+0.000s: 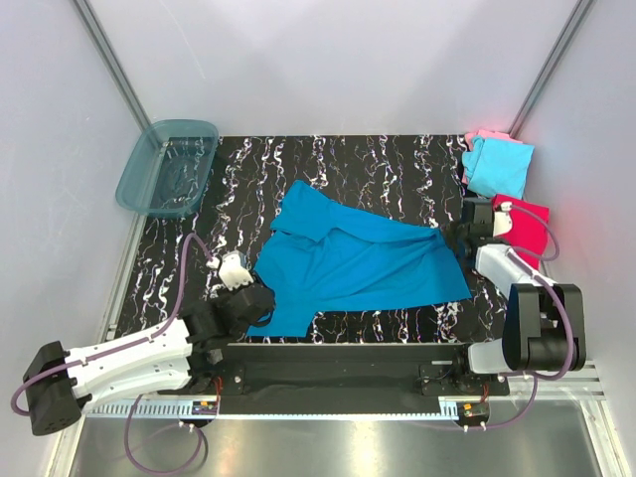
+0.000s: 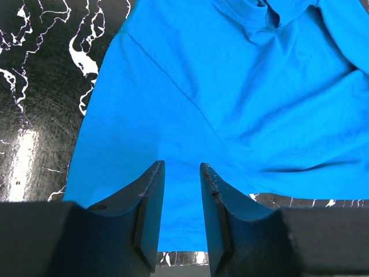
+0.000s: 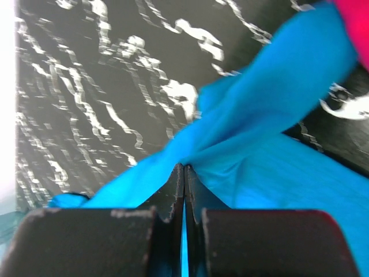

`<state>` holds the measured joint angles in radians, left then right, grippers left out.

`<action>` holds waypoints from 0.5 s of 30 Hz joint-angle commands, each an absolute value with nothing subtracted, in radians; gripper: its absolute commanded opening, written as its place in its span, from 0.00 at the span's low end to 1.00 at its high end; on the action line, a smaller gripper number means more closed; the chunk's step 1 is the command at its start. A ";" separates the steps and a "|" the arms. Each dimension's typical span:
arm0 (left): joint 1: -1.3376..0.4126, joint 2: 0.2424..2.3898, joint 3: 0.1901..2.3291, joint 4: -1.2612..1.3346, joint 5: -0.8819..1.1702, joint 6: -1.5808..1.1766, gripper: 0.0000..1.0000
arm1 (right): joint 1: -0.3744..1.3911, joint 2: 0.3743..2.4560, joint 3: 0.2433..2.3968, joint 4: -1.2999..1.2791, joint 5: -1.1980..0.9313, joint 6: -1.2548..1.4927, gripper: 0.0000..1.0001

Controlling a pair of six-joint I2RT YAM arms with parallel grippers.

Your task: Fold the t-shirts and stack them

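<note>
Teal-blue t-shirt (image 1: 358, 263) lies spread mid-counter (image 1: 328, 159); right gripper (image 3: 184, 167) is pinched tight on its right edge, cloth bunched at the tips; left gripper (image 2: 181, 167) is narrowly parted above its near-left hem; light cyan t-shirt (image 1: 500, 164), pale pink t-shirt (image 1: 482, 135) and magenta-red t-shirt (image 1: 527, 227) sit at far right.

The teal-blue t-shirt (image 1: 358, 263) is soft, matt cloth, creased and seamed, and the light cyan t-shirt (image 1: 500, 164), pale pink t-shirt (image 1: 484, 134) and magenta-red t-shirt (image 1: 532, 229) show the same dull cloth finish. The tabletop (image 2: 34, 86) is smooth, glossy black with white marble-like veining and patches of glare; the tub (image 1: 167, 167) is translucent teal plastic with a slight sheen. The left fingers (image 2: 151, 213) are black, hard and matt, scuffed pale along their edges, and the near ledge (image 1: 328, 447) looks like brushed metal.
</note>
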<state>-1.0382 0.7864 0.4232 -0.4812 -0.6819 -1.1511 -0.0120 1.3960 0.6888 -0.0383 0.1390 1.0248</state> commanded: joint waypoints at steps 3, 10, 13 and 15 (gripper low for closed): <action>-1.034 0.792 0.426 -0.472 -0.695 -1.161 0.34 | -0.005 1.335 0.825 -0.075 0.156 1.000 0.00; -1.034 0.816 0.446 -0.465 -0.701 -1.155 0.33 | -0.005 1.397 1.035 -0.147 0.115 0.953 0.00; -1.034 0.824 0.460 -0.465 -0.703 -1.147 0.33 | -0.005 1.471 1.130 -0.156 0.086 0.942 0.00; -1.034 0.827 0.468 -0.465 -0.713 -1.143 0.34 | -0.006 1.512 1.182 -0.169 0.078 0.934 0.00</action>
